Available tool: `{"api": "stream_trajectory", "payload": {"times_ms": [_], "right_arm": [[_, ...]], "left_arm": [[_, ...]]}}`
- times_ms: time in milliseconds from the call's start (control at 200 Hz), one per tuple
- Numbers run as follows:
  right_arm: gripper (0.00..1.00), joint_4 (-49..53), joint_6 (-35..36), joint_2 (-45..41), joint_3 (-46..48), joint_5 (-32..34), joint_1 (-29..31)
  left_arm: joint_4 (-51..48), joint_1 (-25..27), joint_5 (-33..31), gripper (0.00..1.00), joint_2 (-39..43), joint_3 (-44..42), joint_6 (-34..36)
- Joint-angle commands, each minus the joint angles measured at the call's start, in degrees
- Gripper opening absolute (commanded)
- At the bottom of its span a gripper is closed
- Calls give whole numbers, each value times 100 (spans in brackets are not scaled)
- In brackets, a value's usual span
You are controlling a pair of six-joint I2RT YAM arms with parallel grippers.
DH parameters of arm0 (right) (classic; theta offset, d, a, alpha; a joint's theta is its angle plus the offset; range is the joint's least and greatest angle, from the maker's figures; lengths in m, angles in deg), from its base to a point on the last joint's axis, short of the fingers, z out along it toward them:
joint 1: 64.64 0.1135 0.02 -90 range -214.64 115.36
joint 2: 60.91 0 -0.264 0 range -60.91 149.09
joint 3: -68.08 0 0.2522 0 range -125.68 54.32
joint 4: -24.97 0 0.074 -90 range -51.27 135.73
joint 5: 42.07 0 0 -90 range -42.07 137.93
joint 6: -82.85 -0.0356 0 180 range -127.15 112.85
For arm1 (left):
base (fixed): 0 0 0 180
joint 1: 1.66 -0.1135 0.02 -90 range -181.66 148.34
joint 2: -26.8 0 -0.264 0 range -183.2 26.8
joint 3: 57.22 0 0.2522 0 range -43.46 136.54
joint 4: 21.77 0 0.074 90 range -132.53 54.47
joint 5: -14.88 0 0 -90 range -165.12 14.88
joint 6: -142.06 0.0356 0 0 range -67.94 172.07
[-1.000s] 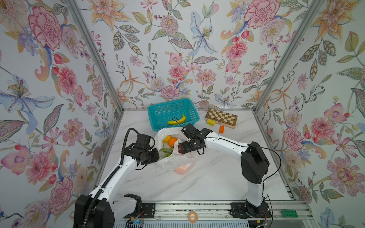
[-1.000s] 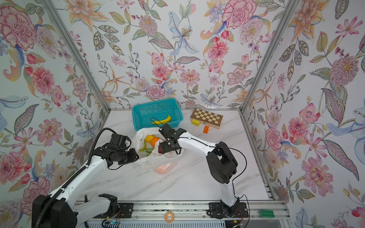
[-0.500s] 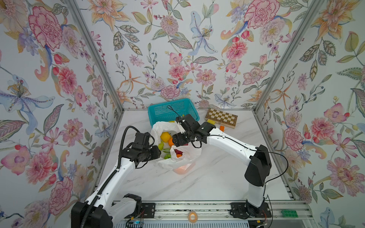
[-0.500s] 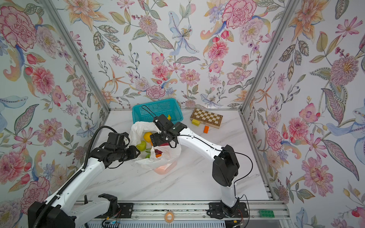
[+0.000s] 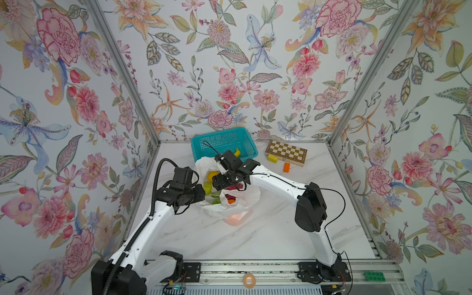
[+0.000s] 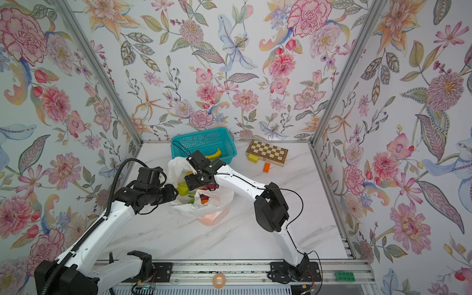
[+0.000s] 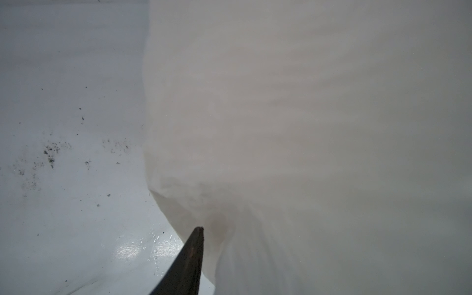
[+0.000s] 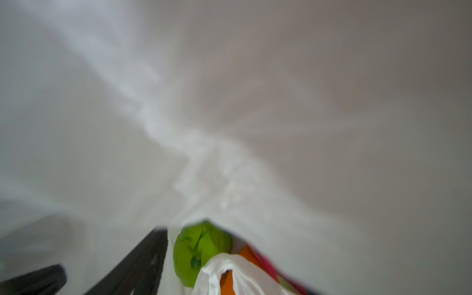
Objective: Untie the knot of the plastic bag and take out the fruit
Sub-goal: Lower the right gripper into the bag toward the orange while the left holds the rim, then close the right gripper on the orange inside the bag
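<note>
- plastic bag (image 5: 247,198) lies approx 11 o'clock of table ctr, basket (image 5: 224,143) at its 12. Mouth gapes, no knot seen, so untying looks done.
- R gripper (image 5: 220,181) has swung from bag's 3 o'clock rim into the mouth. Green fruit (image 8: 199,250) is beside one finger; gripped or not, can't tell.
- L gripper (image 5: 201,192) still at bag's 9 o'clock rim, plastic bunched at one finger. Whether it holds, can't tell.
- Take-out prob starting.

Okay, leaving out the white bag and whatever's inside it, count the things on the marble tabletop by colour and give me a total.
Teal: 1, the basket
Yellow: 2, the banana lying in that basket and a block
Orange: 1, a brick
Brown and cream: 1, the chessboard
Pink: 1, a thing at the bag's front edge
Total: 6
</note>
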Motion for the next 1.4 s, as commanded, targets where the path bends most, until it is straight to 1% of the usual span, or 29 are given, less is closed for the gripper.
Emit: {"api": "stream_trajectory", "payload": {"times_ms": [0, 125, 180, 270, 445, 550, 656, 791, 896, 1016, 1061, 1266, 1396], "right_arm": [[81, 46, -345, 283, -268, 669, -18], [84, 44, -566, 502, -295, 1120, -63], [87, 33, -574, 584, -311, 1190, -99], [88, 0, -575, 823, -463, 988, -179], [89, -17, -540, 1369, -1083, 570, -292], [88, 8, -621, 1572, -1246, 429, -334], [84, 15, -659, 1638, -1189, 367, -360], [77, 14, -711, 1574, -1004, 112, -398], [66, 9, -730, 1434, -971, 65, -414], [51, -59, -715, 1273, -1032, -93, -440], [48, -74, -728, 1192, -1043, -144, -441], [45, -88, -716, 826, -1001, -271, -457], [44, -88, -734, 613, -940, -348, -443]], "left_arm": [[-31, 47, 101, 42, -62, -14, -40], [-5, 47, 194, 42, -124, -36, 16], [-5, 48, 190, 42, -157, -21, 43], [12, 47, 220, 42, -206, 7, 77], [30, 52, 233, 42, -296, 29, 153], [23, 47, 233, 45, -304, 34, 138], [31, 48, 182, 49, -245, 25, 113], [31, 48, 137, 59, -190, 50, 105], [-15, 48, 72, 66, -149, 118, 139], [-4, 47, 22, 71, -70, 233, 278], [26, 47, 29, 72, -32, 287, 392], [81, 47, -125, 76, 200, 479, 762], [146, 49, -145, 77, 310, 555, 933]]}}
